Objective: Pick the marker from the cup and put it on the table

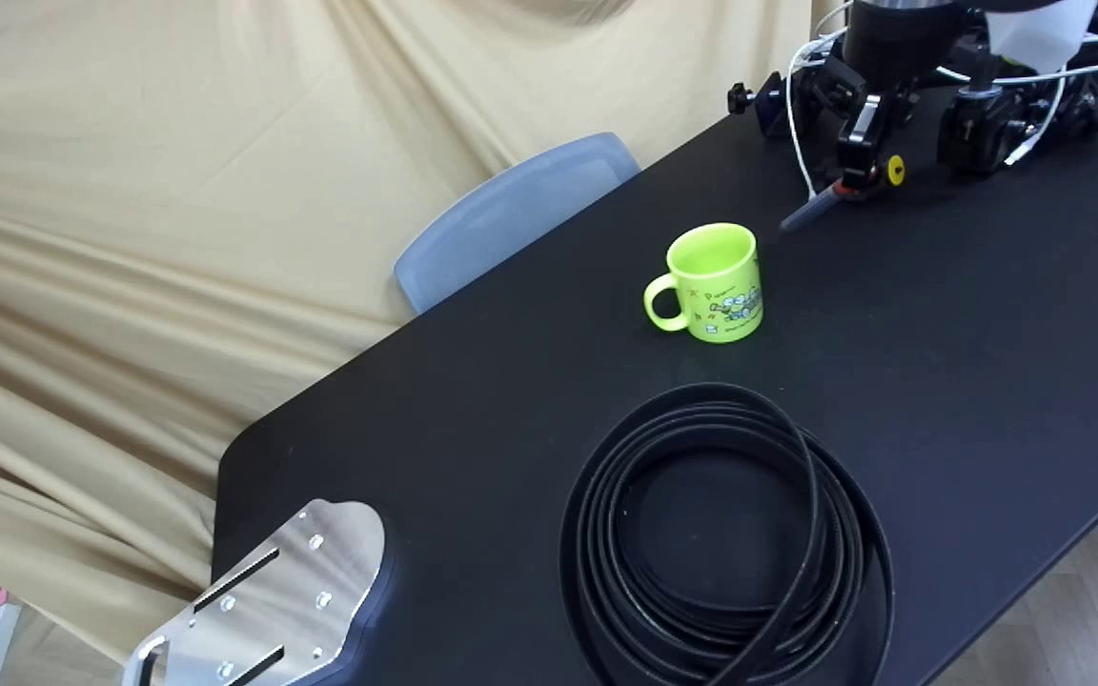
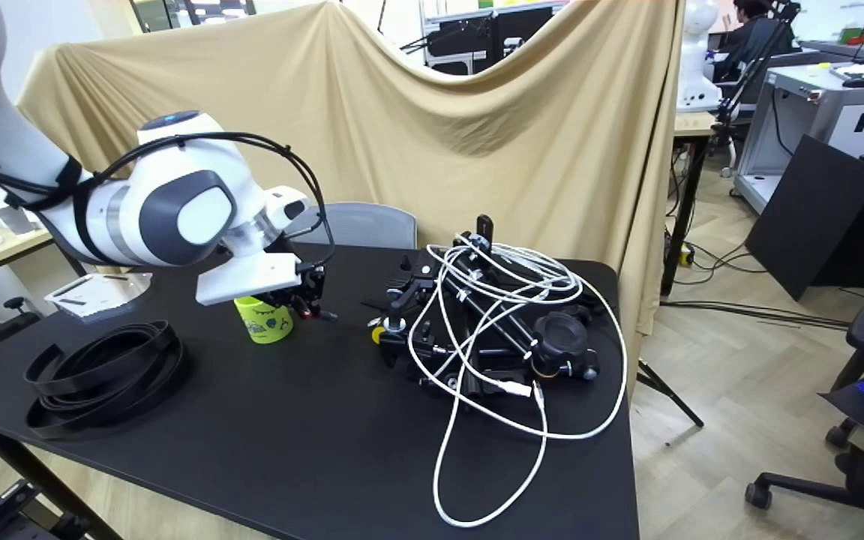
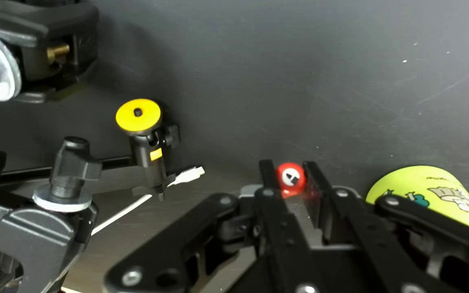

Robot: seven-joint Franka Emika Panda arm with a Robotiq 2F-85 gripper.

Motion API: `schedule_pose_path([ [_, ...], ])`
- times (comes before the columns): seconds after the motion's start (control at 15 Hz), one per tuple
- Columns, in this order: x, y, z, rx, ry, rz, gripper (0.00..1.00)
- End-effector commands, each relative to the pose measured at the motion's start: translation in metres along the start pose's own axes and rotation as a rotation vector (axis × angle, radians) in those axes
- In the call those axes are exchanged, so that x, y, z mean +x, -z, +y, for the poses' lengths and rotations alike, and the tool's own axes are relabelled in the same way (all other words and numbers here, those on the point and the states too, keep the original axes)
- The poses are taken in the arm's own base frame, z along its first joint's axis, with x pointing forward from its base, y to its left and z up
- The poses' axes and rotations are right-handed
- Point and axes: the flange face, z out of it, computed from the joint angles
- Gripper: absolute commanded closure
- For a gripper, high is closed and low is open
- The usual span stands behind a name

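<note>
One Robotiq gripper (image 3: 288, 170), jaws nearly together, is pinching one red-ended marker pen (image 1: 811, 208), which is jutting out near but outside the lime-green cartoon-print mug (image 1: 725, 286), its long axis slanting, to my eye, down toward the matte-black tabletop (image 1: 473, 410).

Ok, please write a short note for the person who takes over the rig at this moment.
Gripper: closed on the red end of the marker, whose other end sticks out, slanting.
Cup: upright on the table, with the marker outside it, to one side.
Done: the marker is out of the cup and held.
Left: put the marker on the table, open the gripper, back away. I cannot tell whether the marker's free end touches the table, so lowering slowly seems wise.
</note>
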Motion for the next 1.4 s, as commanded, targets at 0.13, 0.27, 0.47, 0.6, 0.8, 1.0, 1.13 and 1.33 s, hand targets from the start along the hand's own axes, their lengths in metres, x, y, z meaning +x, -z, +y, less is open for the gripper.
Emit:
schedule_pose_path([
  [0.13, 0.004, -0.018, -0.001, -0.042, -0.009, 0.105, 0.95],
  [0.27, 0.002, -0.026, -0.007, -0.029, -0.036, 0.113, 0.95],
  [0.47, 0.001, -0.036, -0.022, 0.002, -0.086, 0.119, 0.95],
  [0.6, 0.002, -0.039, -0.031, 0.019, -0.103, 0.12, 0.75],
  [0.8, 0.001, -0.037, -0.039, 0.039, -0.148, 0.095, 0.49],
  [1.0, 0.0, -0.033, -0.044, 0.059, -0.222, 0.058, 0.3],
  [1.13, 0.0, -0.03, -0.043, 0.061, -0.269, 0.024, 0.16],
  [1.33, 0.001, -0.02, -0.039, 0.058, -0.319, 0.001, 0.01],
])
